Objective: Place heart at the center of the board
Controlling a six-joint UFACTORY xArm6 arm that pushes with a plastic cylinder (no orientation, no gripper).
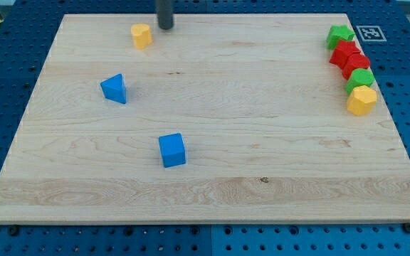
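Camera view puts the yellow heart (pixel 142 35) near the counter (pixel 262 178) top-left edge, my tip (pixel 165 27) just right of it. No end effector jaws. Light, rigid, likely slides easily; I'd push its upper-left side.

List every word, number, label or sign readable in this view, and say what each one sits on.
No readable words or numbers anywhere.
Only sign: a black-and-white square marker tag on the blue pegboard, just off the wooden board at the view's top right; it carries a pattern, not text.
The blocks show no print.
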